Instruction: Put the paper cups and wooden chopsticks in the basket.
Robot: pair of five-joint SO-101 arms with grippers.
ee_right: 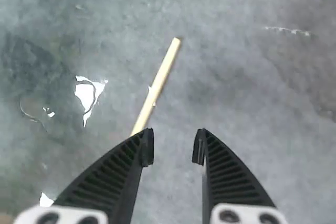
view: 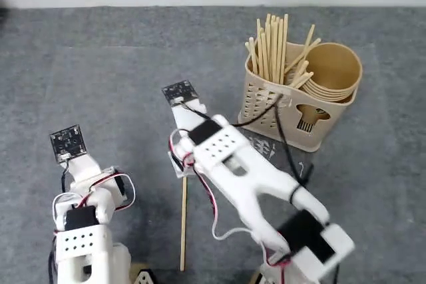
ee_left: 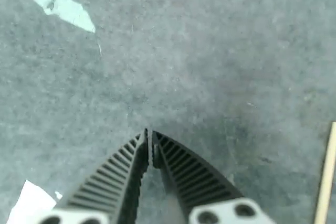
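- Right claw [ee_right: 173,148] open, empty, low over the surface [ee_right: 262,77]; loose chopstick [ee_right: 157,85] lies flat, off to one side of the gap, not between the jaws. Contact unclear.
- Risk: closing here would likely nudge or roll the stick, not pinch it.
- Left claw [ee_left: 148,140] closed, empty.
- Basket [view: 266,108] at 1 o'clock in the high view: stacked paper cups [view: 333,68] one side, chopstick bundle [view: 271,44] upright beside them.

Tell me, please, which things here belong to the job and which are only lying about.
Job in hand:
- basket
- paper cups, stacked in it
- chopsticks, standing in it
- loose chopstick on the mat, by the open right gripper
- left gripper, shut

Lying about:
- pale scraps on the mat
- white paper scrap
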